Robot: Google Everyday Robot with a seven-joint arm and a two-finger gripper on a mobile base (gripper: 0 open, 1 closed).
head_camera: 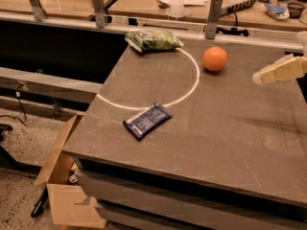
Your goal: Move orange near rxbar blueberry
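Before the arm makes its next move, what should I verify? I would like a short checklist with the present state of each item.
1. Orange sits free on the table, nothing touching it: ok.
2. Gripper at the orange: not ok; it hangs at the right edge of the view, apart from the fruit.
3. rxbar blueberry visible, lying flat toward the front left: ok.
4. Bare table surface beside the bar to set the orange down: ok.
5. Green snack bag out of the way between orange and bar: ok; it lies at the far edge.
6. Orange already near the bar: not ok.
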